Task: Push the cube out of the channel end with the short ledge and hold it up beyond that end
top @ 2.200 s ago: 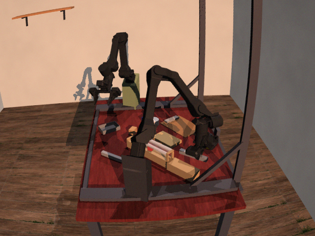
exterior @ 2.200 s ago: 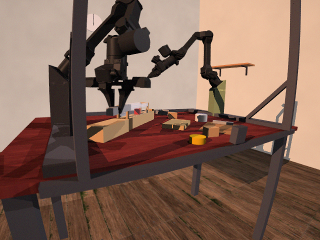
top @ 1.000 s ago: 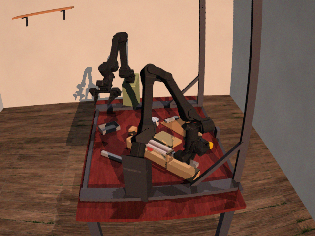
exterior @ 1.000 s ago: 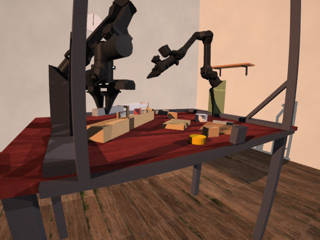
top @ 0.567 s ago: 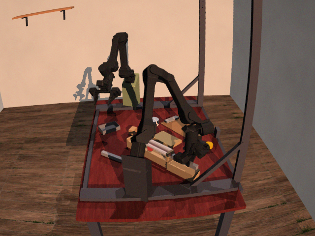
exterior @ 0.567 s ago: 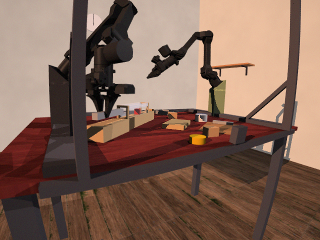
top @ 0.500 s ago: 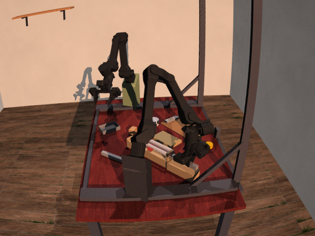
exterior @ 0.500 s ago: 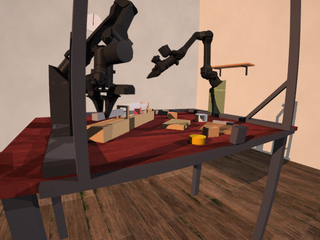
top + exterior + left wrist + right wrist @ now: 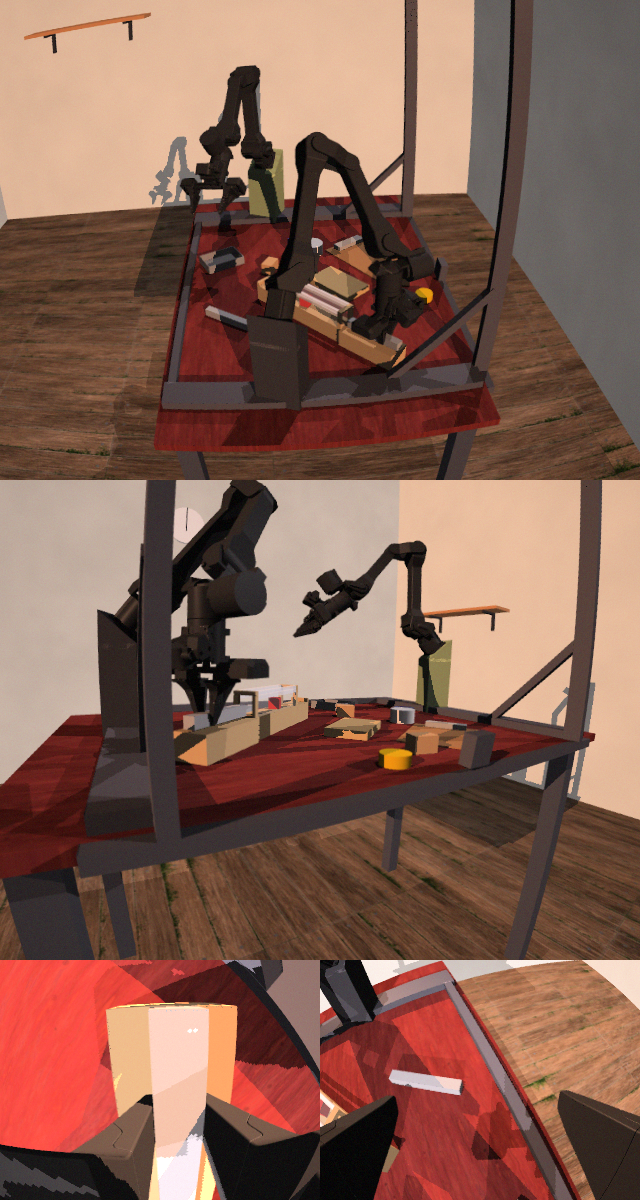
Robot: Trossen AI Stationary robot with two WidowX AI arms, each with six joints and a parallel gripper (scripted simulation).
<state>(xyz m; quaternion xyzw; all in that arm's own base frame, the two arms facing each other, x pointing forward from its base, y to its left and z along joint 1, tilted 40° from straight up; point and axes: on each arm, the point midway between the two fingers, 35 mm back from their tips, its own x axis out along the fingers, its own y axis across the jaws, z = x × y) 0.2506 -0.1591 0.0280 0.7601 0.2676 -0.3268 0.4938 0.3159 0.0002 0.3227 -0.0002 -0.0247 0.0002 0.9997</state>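
The long tan channel (image 9: 330, 320) lies slantwise on the red table and also shows in the exterior view (image 9: 242, 733). The red cube (image 9: 305, 302) sits inside it under the clear roof, toward its far half (image 9: 274, 702). My left gripper (image 9: 379, 333) (image 9: 204, 707) is low over the channel's near end. It is shut on a pale grey rod (image 9: 179, 1187), whose end shows by the channel (image 9: 389, 349). In the left wrist view the rod points along the channel (image 9: 174, 1054). My right gripper (image 9: 211, 201) (image 9: 307, 628) is open and empty, raised high over the table's far corner.
A grey and black stick (image 9: 227, 317) lies left of the channel (image 9: 427, 1082). A flat tan block (image 9: 341, 283), a yellow disc (image 9: 424, 295), a grey tray (image 9: 222, 259), a white cylinder (image 9: 316, 245) and a grey cube (image 9: 476, 748) lie around. Frame posts stand at the table edges.
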